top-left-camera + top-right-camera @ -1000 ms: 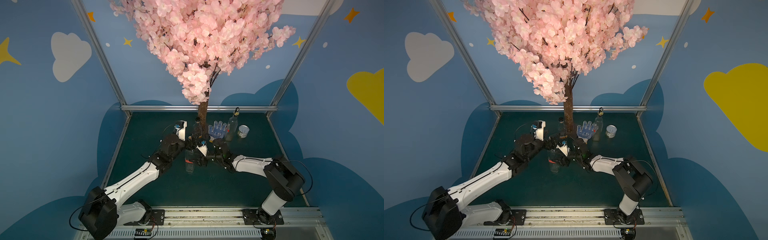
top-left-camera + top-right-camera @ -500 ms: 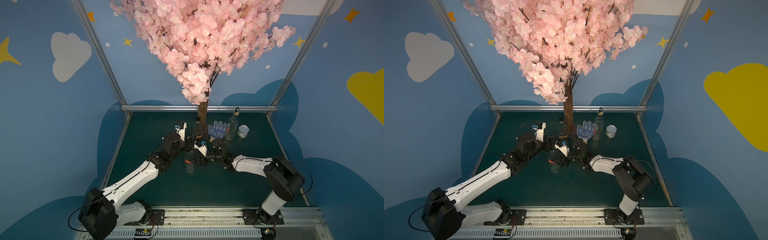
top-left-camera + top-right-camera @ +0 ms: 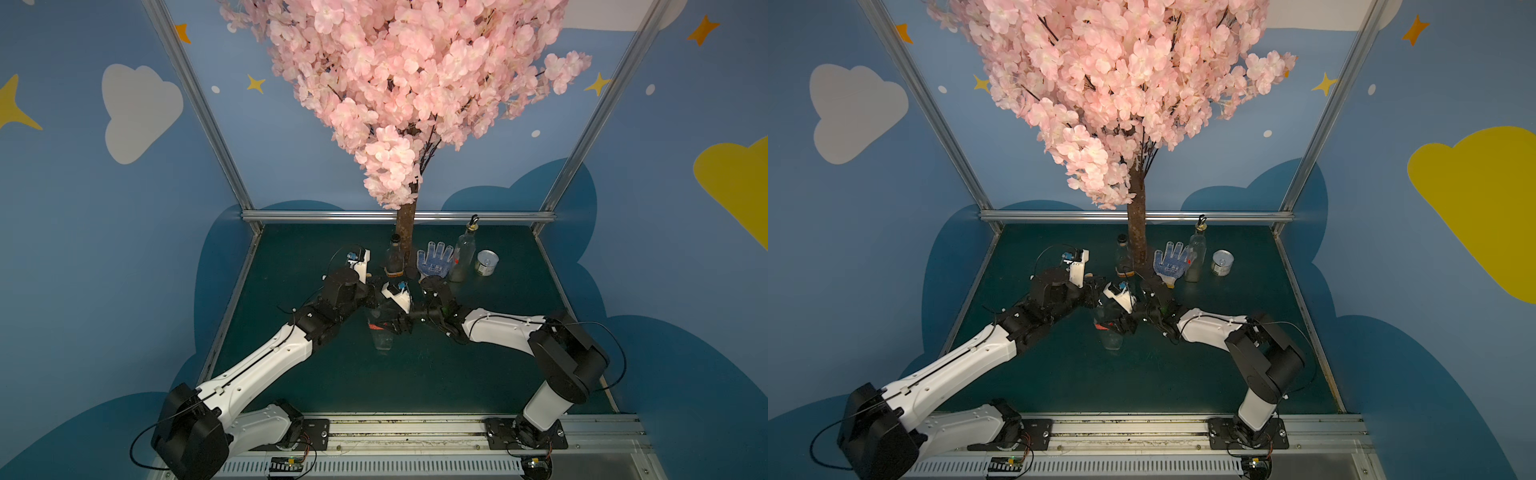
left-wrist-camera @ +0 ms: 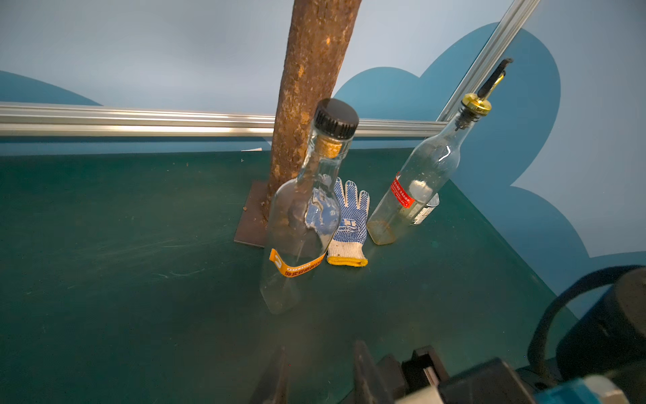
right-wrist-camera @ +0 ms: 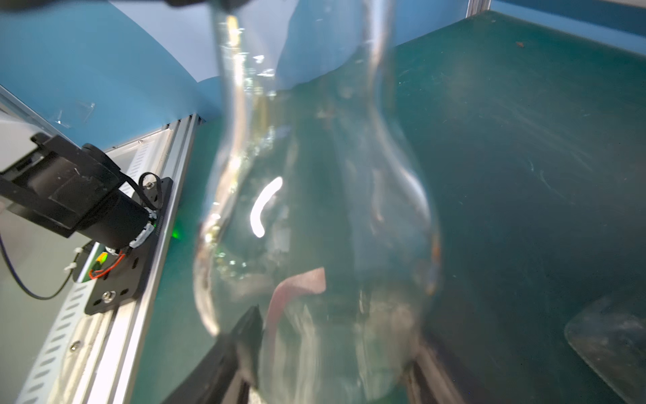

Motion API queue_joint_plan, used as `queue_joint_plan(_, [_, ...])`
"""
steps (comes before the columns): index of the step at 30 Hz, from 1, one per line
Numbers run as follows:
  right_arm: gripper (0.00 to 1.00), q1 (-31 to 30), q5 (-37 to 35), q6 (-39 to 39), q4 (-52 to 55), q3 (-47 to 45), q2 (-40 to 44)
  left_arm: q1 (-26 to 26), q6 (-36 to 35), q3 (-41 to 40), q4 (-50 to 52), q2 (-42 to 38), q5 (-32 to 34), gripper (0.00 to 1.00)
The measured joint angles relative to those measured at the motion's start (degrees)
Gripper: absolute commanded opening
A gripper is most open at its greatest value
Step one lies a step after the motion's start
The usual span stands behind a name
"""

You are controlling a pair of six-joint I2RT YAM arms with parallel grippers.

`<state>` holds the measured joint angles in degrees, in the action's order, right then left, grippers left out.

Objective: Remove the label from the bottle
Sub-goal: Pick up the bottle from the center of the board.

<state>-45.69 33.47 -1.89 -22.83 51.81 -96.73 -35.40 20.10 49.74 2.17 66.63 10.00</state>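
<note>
A clear glass bottle (image 3: 383, 338) (image 3: 1111, 338) stands mid-table with a red label (image 3: 379, 327) (image 3: 1101, 327) on its body. My left gripper (image 3: 374, 297) (image 3: 1094, 293) is shut on the bottle's neck; in the left wrist view its blurred fingertips (image 4: 363, 374) show at the frame's edge. In the right wrist view the bottle (image 5: 314, 210) fills the frame. My right gripper (image 5: 335, 349) (image 3: 392, 326) stands open, one jaw on each side of the body. The label (image 5: 297, 283) shows as a pink strip through the glass.
At the back stand a brown tree trunk (image 3: 406, 232) on a metal foot, a second bottle with an orange label (image 4: 300, 217) (image 3: 394, 259), a dotted work glove (image 3: 434, 259), an oil bottle with a pourer (image 3: 464, 253) and a tin can (image 3: 487, 262).
My left gripper has closed on the bottle's neck. My right gripper's jaws have widened around the bottle's body. The bottle stays in the same place.
</note>
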Motion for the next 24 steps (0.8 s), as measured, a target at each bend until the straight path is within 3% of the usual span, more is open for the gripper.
queue_joint_plan(3, [0.9,0.07,-0.7,1.84,1.99,1.95,0.07,0.0,2.23,0.2,2.84,-1.33,1.64,0.02])
queue_joint_plan(10, [0.91,-1.42,-5.07,4.44,7.04,2.58,3.96,0.0,13.4,2.93,13.84,-3.34,8.28,0.02])
queue_joint_plan(17, [0.91,-8.09,-16.09,1.49,8.59,-0.61,10.54,0.17,26.16,8.04,22.38,-4.02,11.65,0.02])
queue_joint_plan(24, [0.91,-13.14,-30.91,-3.85,7.61,-5.03,10.05,1.84,34.6,10.54,27.71,-5.18,11.17,0.02])
